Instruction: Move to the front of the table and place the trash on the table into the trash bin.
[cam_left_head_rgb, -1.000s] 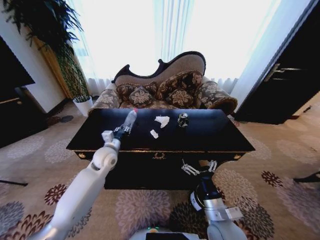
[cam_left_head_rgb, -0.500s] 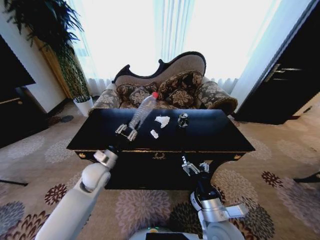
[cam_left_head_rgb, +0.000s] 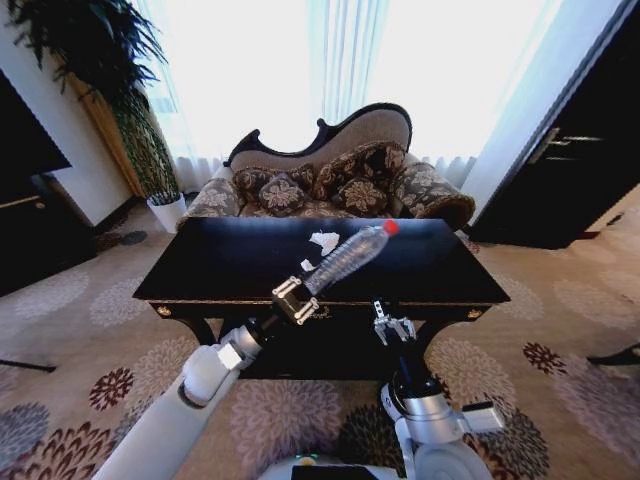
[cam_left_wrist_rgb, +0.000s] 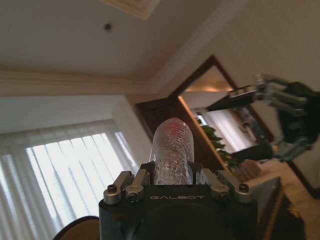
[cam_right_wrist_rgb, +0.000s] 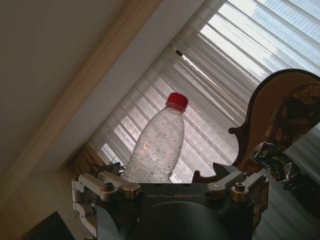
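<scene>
Two arms show in my head view, and I start with the biggest thing, the black desk (cam_left_head_rgb: 420, 275). It stands in front of me, long and shiny, with a patterned sofa (cam_left_head_rgb: 330, 185) behind it by the bright window.

My left arm comes up from the lower left. My left hand (cam_left_head_rgb: 296, 300) hangs in the air above the front edge of the desk, near the middle. It is pinching the bottom of a clear bottle (cam_left_head_rgb: 348, 258) with a red cap. The bottle tilts up and away to the right, over the desk top and not touching it. In the left wrist view the bottle (cam_left_wrist_rgb: 172, 150) sticks out between the fingers (cam_left_wrist_rgb: 125, 184) of that hand (cam_left_wrist_rgb: 172, 186).

My right hand (cam_left_head_rgb: 391, 325) is low, just in front of the desk's front edge and a bit right of the middle. Its fingers are spread and hold nothing. The right wrist view looks past this hand (cam_right_wrist_rgb: 170, 189) to the bottle (cam_right_wrist_rgb: 157, 147) against the window blinds.

Smallest are the white paper scraps (cam_left_head_rgb: 323, 241) lying on the desk top, just behind the bottle. The other trash on the desk is a dark drink can, hidden behind the bottle in my head view but seen in the right wrist view
</scene>
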